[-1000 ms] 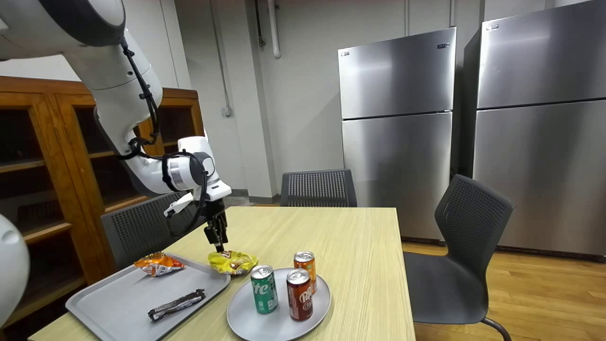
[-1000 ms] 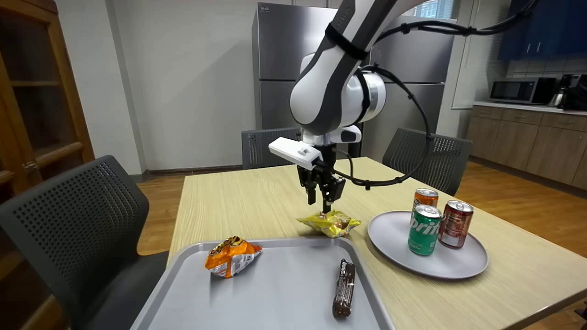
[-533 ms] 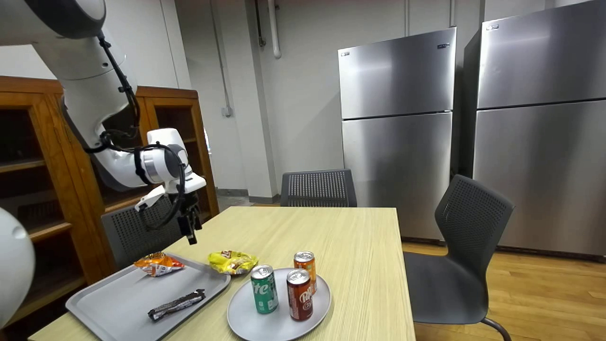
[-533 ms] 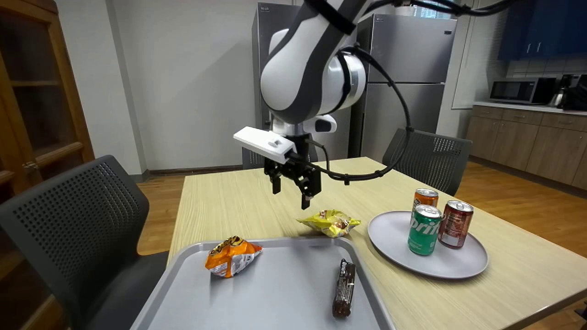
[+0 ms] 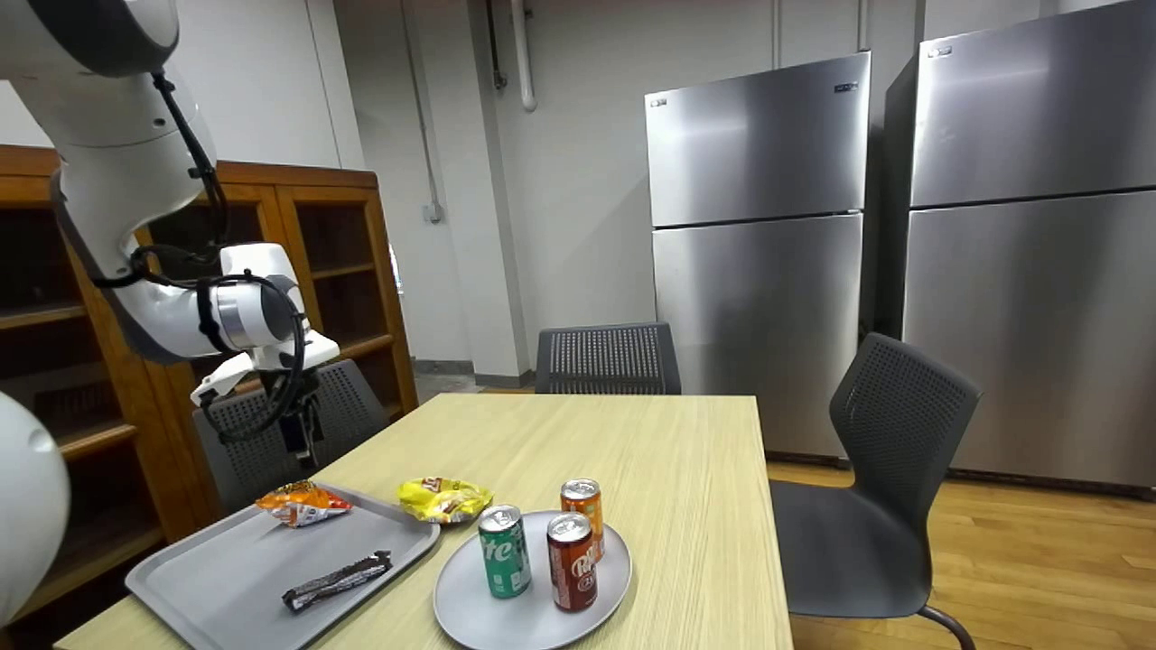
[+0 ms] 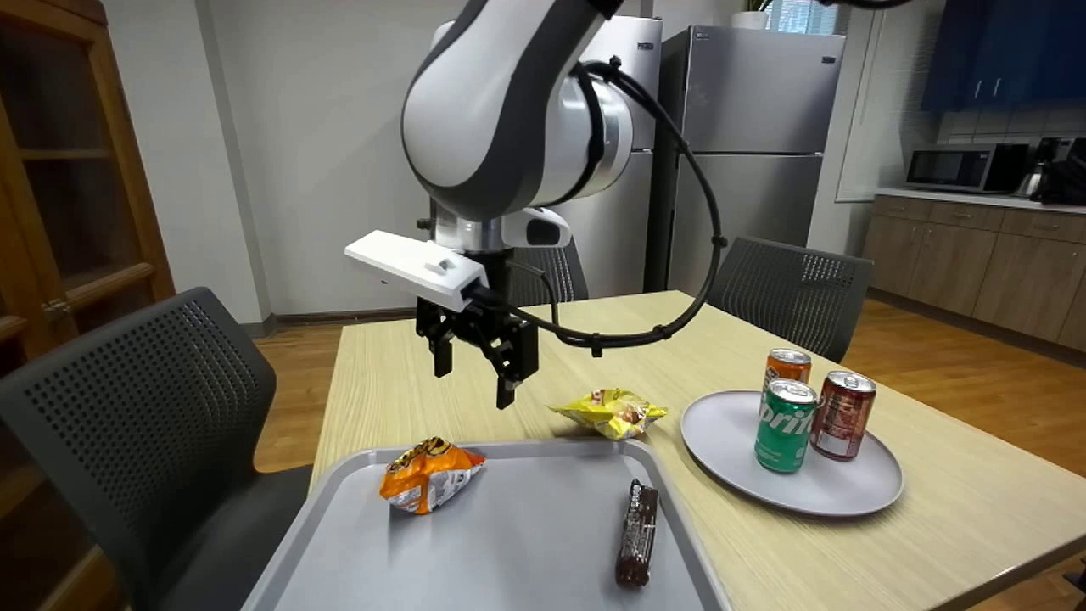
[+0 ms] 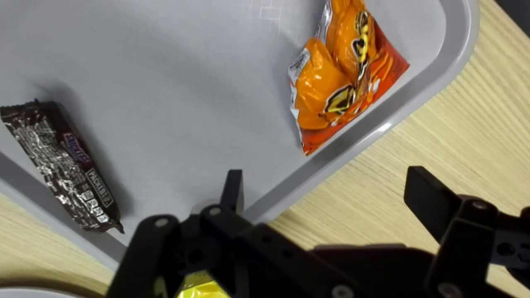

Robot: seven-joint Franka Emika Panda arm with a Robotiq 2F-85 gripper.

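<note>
Fingers (image 7: 430, 200) spread, holding nothing, near rim of tray (image 7: 381, 126). Orange bag (image 7: 345, 78) inside tray, ahead of fingers in wrist view, red edge parallel to rim. Count: 1 tray, carrying 1 orange bag, 1 chocolate bar (image 7: 62, 165); just outside it, 1 yellow bag (image 6: 611, 413), 1 plate (image 6: 721, 433) bearing 3 cans (image 6: 785, 428).

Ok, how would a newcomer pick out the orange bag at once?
On the pale wooden table, find the grey rectangular tray. Near one of its corners lies the orange bag. Its neighbour on the tray, the Snickers bar, is slim and dark; the bag is bright and puffy.
</note>
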